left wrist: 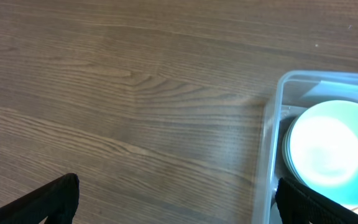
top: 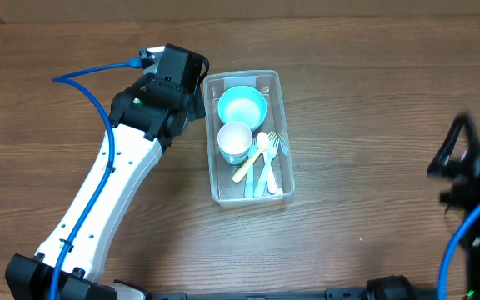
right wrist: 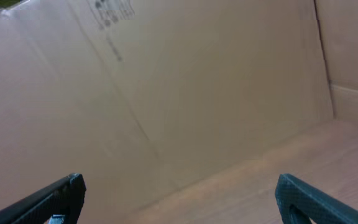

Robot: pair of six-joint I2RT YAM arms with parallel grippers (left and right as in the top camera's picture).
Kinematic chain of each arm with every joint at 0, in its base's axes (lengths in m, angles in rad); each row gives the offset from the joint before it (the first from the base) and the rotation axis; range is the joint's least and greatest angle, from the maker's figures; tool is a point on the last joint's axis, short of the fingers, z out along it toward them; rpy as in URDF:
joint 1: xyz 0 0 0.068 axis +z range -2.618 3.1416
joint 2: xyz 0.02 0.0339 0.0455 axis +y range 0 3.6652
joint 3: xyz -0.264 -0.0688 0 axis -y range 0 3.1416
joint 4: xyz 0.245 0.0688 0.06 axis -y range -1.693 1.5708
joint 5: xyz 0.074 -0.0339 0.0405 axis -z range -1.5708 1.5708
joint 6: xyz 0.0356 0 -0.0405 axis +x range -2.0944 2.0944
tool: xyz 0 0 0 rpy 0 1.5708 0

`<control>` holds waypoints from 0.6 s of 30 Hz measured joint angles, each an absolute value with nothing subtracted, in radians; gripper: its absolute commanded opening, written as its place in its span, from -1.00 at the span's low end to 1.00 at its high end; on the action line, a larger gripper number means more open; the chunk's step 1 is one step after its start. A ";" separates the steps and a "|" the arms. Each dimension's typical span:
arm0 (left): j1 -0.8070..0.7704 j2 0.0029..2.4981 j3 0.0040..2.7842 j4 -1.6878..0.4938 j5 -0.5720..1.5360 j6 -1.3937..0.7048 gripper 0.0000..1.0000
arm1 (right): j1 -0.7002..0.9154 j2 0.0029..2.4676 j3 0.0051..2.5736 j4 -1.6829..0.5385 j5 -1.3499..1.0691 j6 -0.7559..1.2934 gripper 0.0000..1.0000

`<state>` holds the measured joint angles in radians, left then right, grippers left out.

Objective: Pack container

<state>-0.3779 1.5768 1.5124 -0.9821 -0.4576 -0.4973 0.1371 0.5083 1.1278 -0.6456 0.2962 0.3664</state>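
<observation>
The clear plastic container [top: 249, 137] lies mid-table, long side running front to back. Inside it are a teal bowl [top: 242, 105] at the far end, a white cup [top: 235, 138] in the middle, and several pale forks and spoons [top: 264, 160] at the near end. My left gripper [top: 192, 98] is open and empty, hovering just left of the container's far end. In the left wrist view the container's corner [left wrist: 272, 118] and the teal bowl [left wrist: 327, 144] show at the right, beyond the right finger. My right gripper [top: 465, 162] is open and empty at the table's right edge.
The right wrist view shows only a brown cardboard wall [right wrist: 166, 93] and a strip of table between the spread fingers [right wrist: 179, 196]. A blue cable [top: 98, 79] loops off the left arm. The wood table [top: 365, 100] surrounds the container.
</observation>
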 measured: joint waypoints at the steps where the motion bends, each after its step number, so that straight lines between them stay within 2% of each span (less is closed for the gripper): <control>1: -0.378 1.577 1.512 -0.982 -0.458 -0.497 1.00 | 0.138 0.448 1.051 -0.620 0.290 0.366 1.00; 5: -0.378 1.577 1.513 -0.981 -0.461 -0.497 1.00 | 0.139 0.185 0.650 -0.452 0.266 0.366 1.00; 9: -0.378 1.577 1.513 -0.982 -0.461 -0.497 1.00 | 0.139 0.090 0.380 -0.152 0.251 0.366 1.00; 12: -0.378 1.577 1.513 -0.981 -0.461 -0.497 1.00 | 0.139 0.059 0.272 -0.056 0.238 0.366 1.00; 18: -0.378 1.577 1.513 -0.981 -0.461 -0.497 1.00 | 0.139 0.015 0.173 -0.038 0.233 0.366 1.00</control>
<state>-0.3779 1.5768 1.5127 -0.9813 -0.4610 -0.4969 0.1390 0.0147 0.1730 -0.0380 0.2329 0.3660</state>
